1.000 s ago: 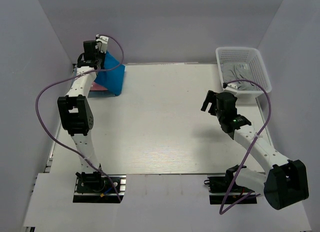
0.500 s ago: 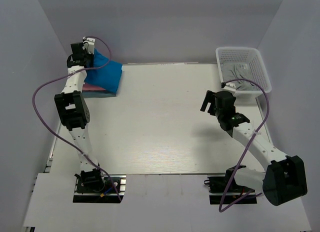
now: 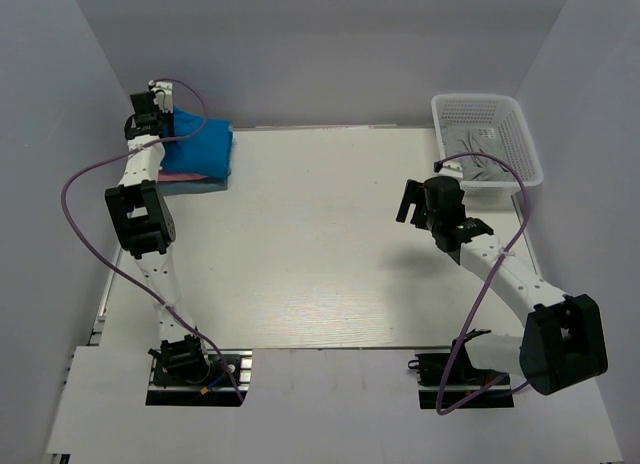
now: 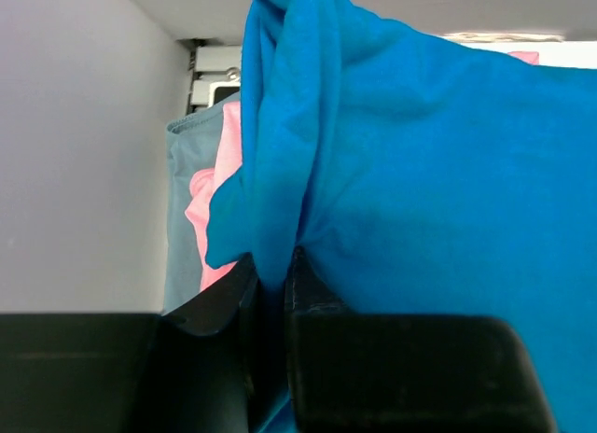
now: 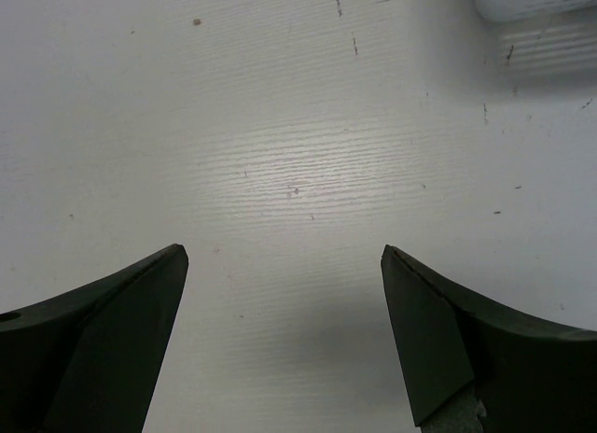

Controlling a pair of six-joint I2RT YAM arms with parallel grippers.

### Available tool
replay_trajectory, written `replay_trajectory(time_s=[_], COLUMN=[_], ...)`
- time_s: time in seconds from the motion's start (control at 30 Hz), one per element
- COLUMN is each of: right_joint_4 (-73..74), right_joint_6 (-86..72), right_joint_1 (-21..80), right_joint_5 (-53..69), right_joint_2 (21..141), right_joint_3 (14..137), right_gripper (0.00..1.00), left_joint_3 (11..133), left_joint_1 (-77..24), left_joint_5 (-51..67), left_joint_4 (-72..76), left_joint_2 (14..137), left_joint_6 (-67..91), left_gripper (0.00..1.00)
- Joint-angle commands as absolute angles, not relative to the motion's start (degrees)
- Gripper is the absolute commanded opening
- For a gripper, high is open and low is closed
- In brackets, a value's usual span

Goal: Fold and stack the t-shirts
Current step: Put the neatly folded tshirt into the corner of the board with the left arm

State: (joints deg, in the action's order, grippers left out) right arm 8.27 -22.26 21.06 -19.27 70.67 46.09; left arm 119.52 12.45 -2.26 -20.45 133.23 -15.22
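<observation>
a white desk (image 3: 330, 244) stands between pale walls, with the arm bases at its near edge. at the far left corner the left gripper (image 4: 273, 276) is pinched tight on a bunched fold of the bright blue shirt (image 4: 448, 172), which drapes over the pile there. under it lie the pink shirt (image 4: 211, 207) and, lowest, the grey-blue shirt (image 4: 185, 200), close by the left wall. the right gripper (image 5: 284, 265) hovers over the desk on the right side, spread wide and holding nothing. beyond it a white basket (image 3: 522, 134) in the far right corner holds some grey cloth (image 3: 470, 144).

the stack looks nearly made: two shirts seem to lie below, and the blue one is on top but not yet let go or smoothed. the cloth in the basket may be more work, though what it is cannot be told.

the overhead view gives the layout and the basket. only the left wrist view shows the pinch and the layers plainly. the right wrist view shows just parted jaws over the desk.
</observation>
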Motion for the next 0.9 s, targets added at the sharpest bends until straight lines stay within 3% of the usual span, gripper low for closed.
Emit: replay_trajectory(time_s=[0.0, 0.27, 0.3, 0.33, 0.4, 0.57, 0.6, 0.63, 0.67, 0.7, 0.87], right_joint_4=[8.70, 8.53, 8.53, 8.53, 8.35, 8.70, 8.88, 8.62, 8.27, 8.17, 8.35], right_joint_6=[-21.88, -22.06, -22.23, -22.15, -22.24, -22.41, -22.50, -22.50, -22.67, -22.68, -22.50], right_joint_1=[21.01, 21.01, 21.01, 20.92, 21.18, 21.01, 21.18, 21.01, 21.18, 21.09, 21.01], right_joint_5=[-18.63, -18.54, -18.46, -18.46, -18.37, -18.81, -18.63, -18.20, -17.93, -17.76, -16.96], right_joint_2=[70.84, 71.02, 71.02, 70.93, 70.84, 70.58, 70.40, 70.23, 69.96, 69.44, 67.16], right_joint_3=[48.43, 48.25, 48.25, 48.34, 48.25, 48.25, 47.99, 47.81, 47.55, 47.46, 47.20], right_gripper=[0.90, 0.90, 0.90, 0.90, 0.90, 0.90, 0.90, 0.90, 0.90, 0.90, 0.90], left_joint_3=[121.56, 118.39, 118.39, 118.39, 117.77, 118.02, 118.82, 119.35, 120.92, 121.81, 126.56], left_joint_1=[13.70, 14.33, 14.33, 14.33, 14.33, 14.94, 14.94, 14.94, 14.94, 14.94, 14.94], left_joint_5=[-6.06, -5.89, -7.11, -9.64, -12.90, -21.16, -20.75, -19.09, -18.55, -19.94, -24.08], left_joint_4=[-17.31, -16.79, -17.57, -17.58, -18.19, -23.18, -25.29, -27.75, -28.99, -29.96, -34.10], left_joint_2=[131.75, 127.44, 126.83, 126.30, 126.30, 127.78, 128.31, 128.32, 129.28, 129.81, 129.56], left_joint_6=[-13.80, -10.37, -9.33, -7.23, -5.28, -0.46, 0.69, 0.70, 1.40, 1.41, 5.80], left_gripper=[0.00, 0.00, 0.00, 0.08, 0.13, 0.11, 0.16, 0.29, 0.91, 1.00, 1.00])
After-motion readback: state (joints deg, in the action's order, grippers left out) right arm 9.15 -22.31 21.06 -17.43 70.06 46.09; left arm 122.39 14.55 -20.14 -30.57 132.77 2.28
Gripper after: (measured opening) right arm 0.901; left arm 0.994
